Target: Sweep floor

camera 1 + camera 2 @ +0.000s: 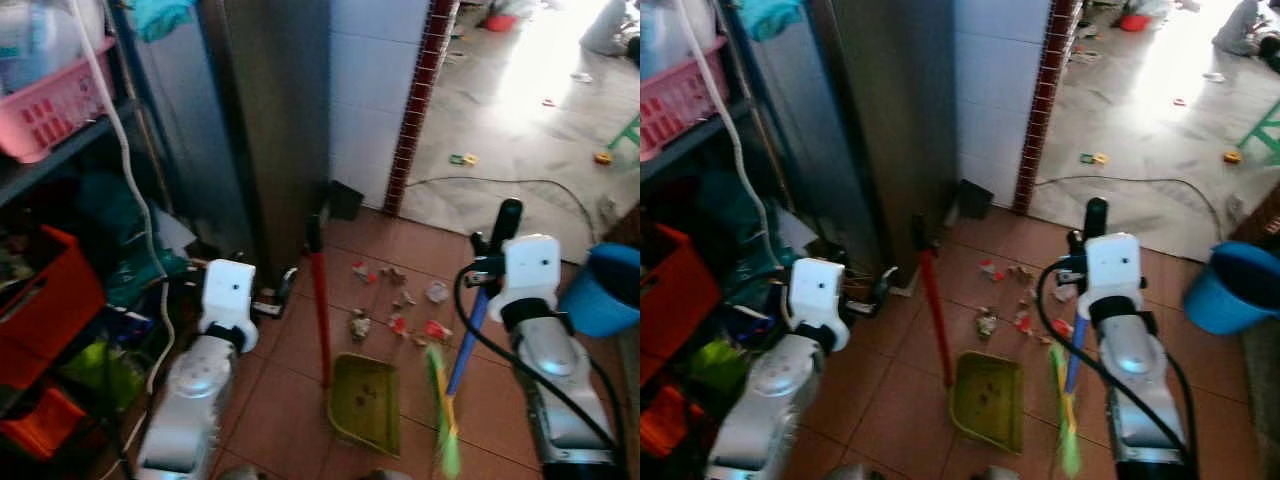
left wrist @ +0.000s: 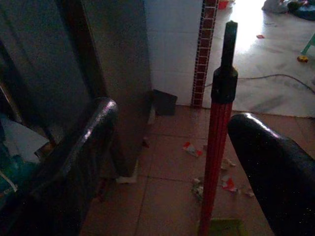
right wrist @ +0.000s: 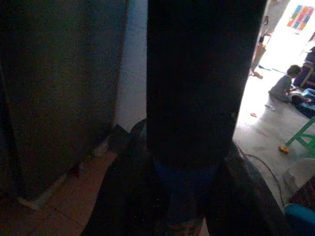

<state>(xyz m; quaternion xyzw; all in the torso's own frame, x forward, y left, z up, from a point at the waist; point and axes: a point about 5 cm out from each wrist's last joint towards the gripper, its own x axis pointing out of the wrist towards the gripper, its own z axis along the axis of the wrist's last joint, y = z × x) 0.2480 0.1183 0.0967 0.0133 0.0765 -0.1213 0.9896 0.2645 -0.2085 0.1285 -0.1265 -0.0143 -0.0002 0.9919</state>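
Note:
A green dustpan [image 1: 366, 402] rests on the brown tiles, its red handle [image 1: 319, 300] standing upright. My left gripper [image 1: 274, 297] is open just left of that handle; in the left wrist view the red handle [image 2: 216, 142] stands ahead between the spread fingers [image 2: 78, 162], apart from both. My right gripper [image 1: 486, 266] is shut on the blue handle of a broom [image 1: 465, 345], whose green bristles [image 1: 442, 425] sit on the floor beside the pan. Scraps of litter [image 1: 398, 312] lie scattered on the tiles just beyond the pan.
A tall steel cabinet [image 1: 265, 130] stands behind the left gripper. Shelves on the left hold a pink basket [image 1: 55, 105] and a red crate [image 1: 50, 300]. A blue bucket [image 1: 605, 290] sits at right. A cable [image 1: 500, 182] crosses the bright room beyond, where a person [image 3: 284, 86] sits.

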